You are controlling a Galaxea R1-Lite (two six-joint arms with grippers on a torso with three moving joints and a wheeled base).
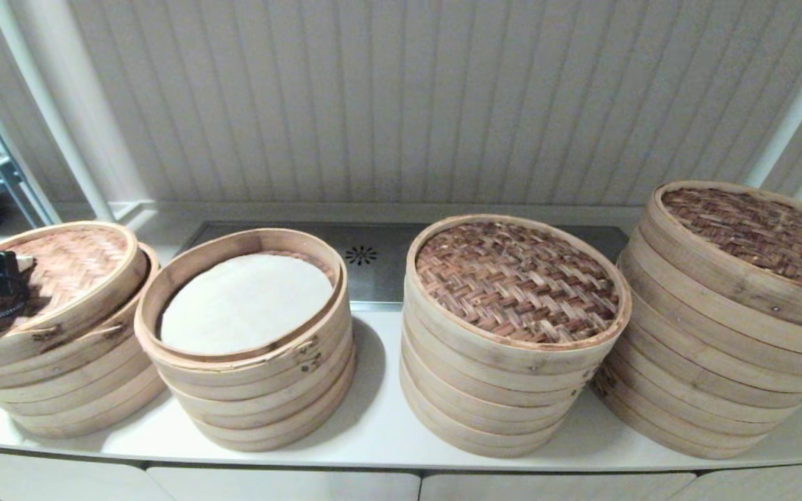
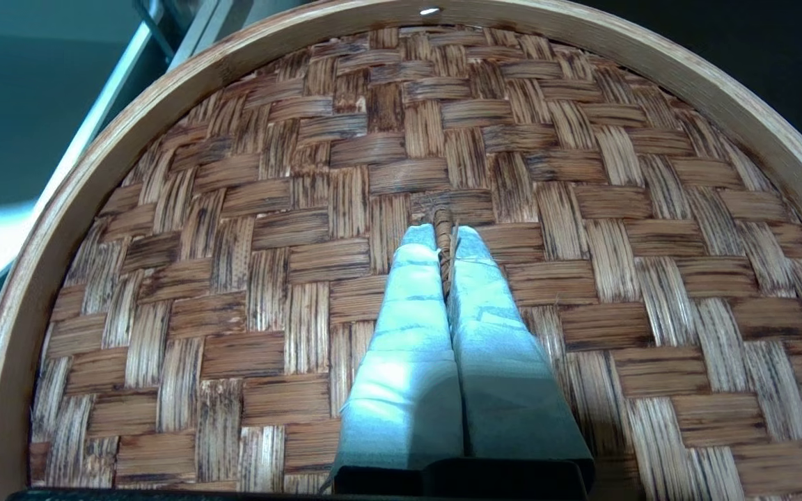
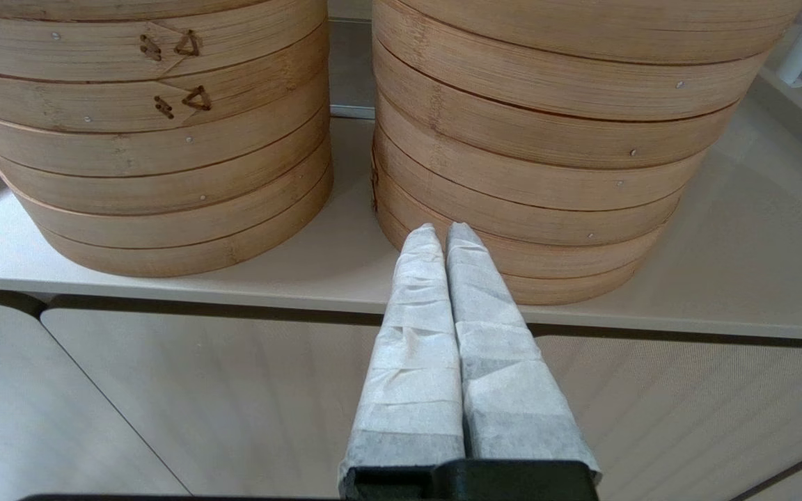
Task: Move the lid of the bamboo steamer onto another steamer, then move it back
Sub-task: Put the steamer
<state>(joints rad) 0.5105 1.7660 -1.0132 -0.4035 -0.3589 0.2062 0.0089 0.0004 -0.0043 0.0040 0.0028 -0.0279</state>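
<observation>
Head view: four bamboo stacks line the white counter [image 1: 380, 424] before a panelled wall [image 1: 401, 97]; the lid [image 1: 60, 271] sits tilted on the left-end steamer [image 1: 67, 390] — the open steamer [image 1: 248, 362] stands beside it.
Left wrist view: left gripper [image 2: 445, 240] clenched on the lid's woven handle [image 2: 444, 229].
Right wrist view: right gripper [image 3: 443, 233] pressed closed, empty — below the counter's front edge.

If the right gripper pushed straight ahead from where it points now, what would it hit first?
Probably the lower side wall of the rightmost tall stack of round bamboo steamers; the shut right gripper points at its base, though the gap is hard to judge.
</observation>
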